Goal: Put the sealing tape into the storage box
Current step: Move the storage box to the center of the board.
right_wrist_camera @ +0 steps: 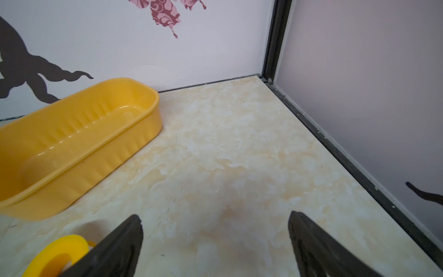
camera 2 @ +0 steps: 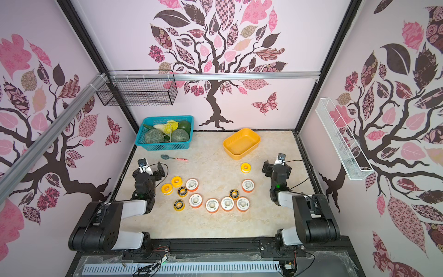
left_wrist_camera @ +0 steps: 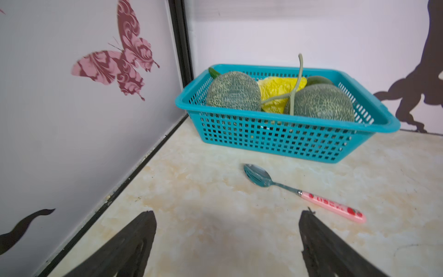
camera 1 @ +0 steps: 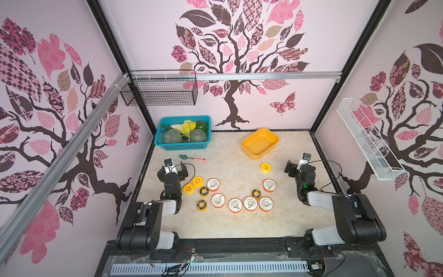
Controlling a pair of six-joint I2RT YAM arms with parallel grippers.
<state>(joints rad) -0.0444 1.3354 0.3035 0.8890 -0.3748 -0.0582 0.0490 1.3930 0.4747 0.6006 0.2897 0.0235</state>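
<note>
Top views: a marble-patterned table (camera 1: 239,227) holds the storage box (camera 1: 260,144), a yellow-orange tub, empty, at the far right of centre in both top views. The sealing tape (camera 1: 235,205) is all outside the box, twelve spools lying flat on the table between the left arm (camera 1: 167,206) and the right arm (camera 1: 318,199). There are six orange-rimmed white-faced spools (camera 1: 218,200), three black-faced yellow spools (camera 1: 204,191) and two plain yellow spools (camera 1: 188,188) in a loose arc. A lone plain yellow spool (camera 1: 265,167) lies apart, between the arc and the box. The teal basket (camera 1: 167,144) at the far left holds netted melons and other produce, and a spoon (camera 1: 191,157) lies just in front of it. A black wire basket (camera 1: 163,93) and a white mesh basket (camera 1: 366,141) are mounted on the walls. Left wrist view: the left gripper (left_wrist_camera: 227,215) has its jaws spread wide with nothing between them, over bare table. The pink-handled spoon lies beyond one fingertip, and past it stands the teal basket with two melons (left_wrist_camera: 233,92). Right wrist view: the right gripper (right_wrist_camera: 215,215) has its jaws spread wide with nothing between them, over bare table. The storage box stands ahead to one side, its interior bare. The lone yellow spool lies just beside one finger and is partly hidden by it; whether they touch cannot be told.
</note>
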